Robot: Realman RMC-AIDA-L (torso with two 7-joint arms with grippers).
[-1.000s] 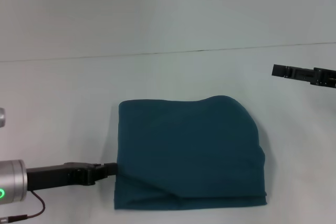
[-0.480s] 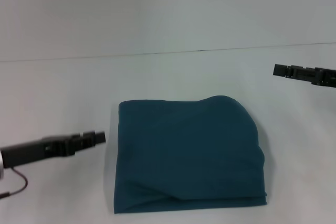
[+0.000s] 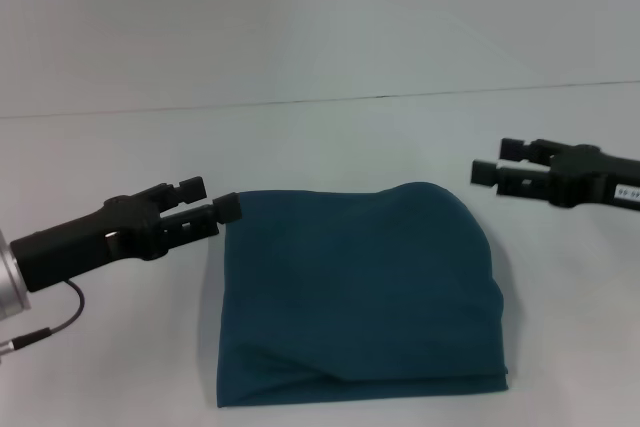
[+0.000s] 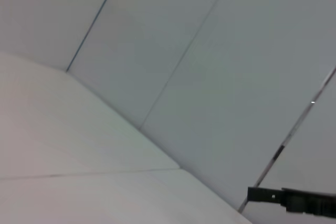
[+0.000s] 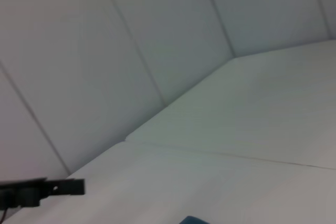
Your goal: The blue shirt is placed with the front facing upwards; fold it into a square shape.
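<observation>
Looks all but finished: blue shirt folded into a rough square on the tabletop, left tool and right tool both parted, empty, flanking it.

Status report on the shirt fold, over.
Left end effector open at far-left corner of blue shirt. Right end effector open, clear. Shirt folded, roughly square. Nothing in the way.

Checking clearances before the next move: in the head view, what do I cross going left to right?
left hand → the blue shirt, folded flat on the white table → right hand, both hands open and empty.
</observation>
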